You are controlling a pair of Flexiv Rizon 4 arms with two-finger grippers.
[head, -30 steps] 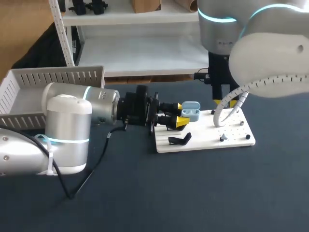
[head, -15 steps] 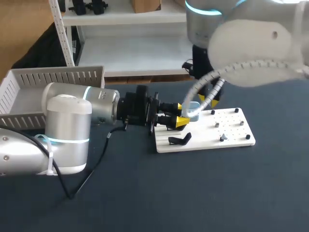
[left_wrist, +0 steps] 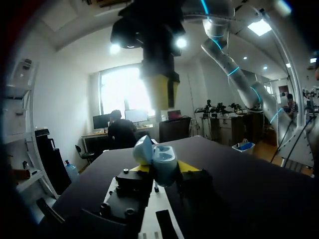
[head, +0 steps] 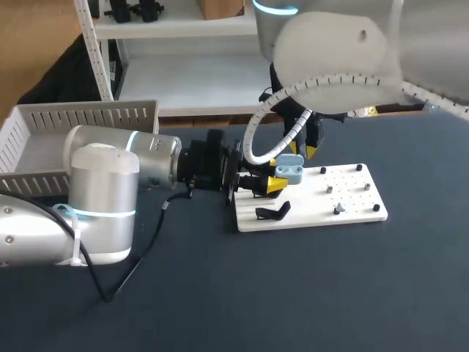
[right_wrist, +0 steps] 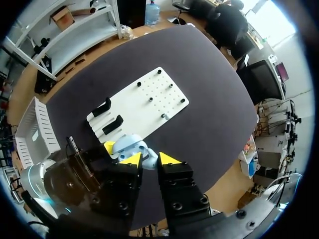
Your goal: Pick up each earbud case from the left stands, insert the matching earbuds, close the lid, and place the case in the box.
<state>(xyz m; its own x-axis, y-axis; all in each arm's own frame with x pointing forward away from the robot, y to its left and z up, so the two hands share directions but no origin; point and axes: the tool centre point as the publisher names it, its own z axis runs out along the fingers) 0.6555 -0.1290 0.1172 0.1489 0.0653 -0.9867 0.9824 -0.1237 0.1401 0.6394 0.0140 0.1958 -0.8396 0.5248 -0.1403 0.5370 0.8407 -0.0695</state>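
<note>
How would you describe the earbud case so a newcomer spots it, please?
Find the white pegboard. At its left end, the left gripper grips an open earbud case. It is light blue; the stand beside it is black.

- Too small to tell: the contents of the earbud case (head: 290, 170).
- Partly hidden behind the left arm (head: 102, 198): the box (head: 80, 117) at the far left corner of the surface (head: 308, 293).

The dark table (head: 293, 293) carries a white board (head: 315, 210) with holes, lying flat right of the middle and nearer the far edge than the near one. A white slatted box (head: 88, 116) sits at the far left corner. A black cable (head: 146, 249) trails over the surface left of the board.
</note>
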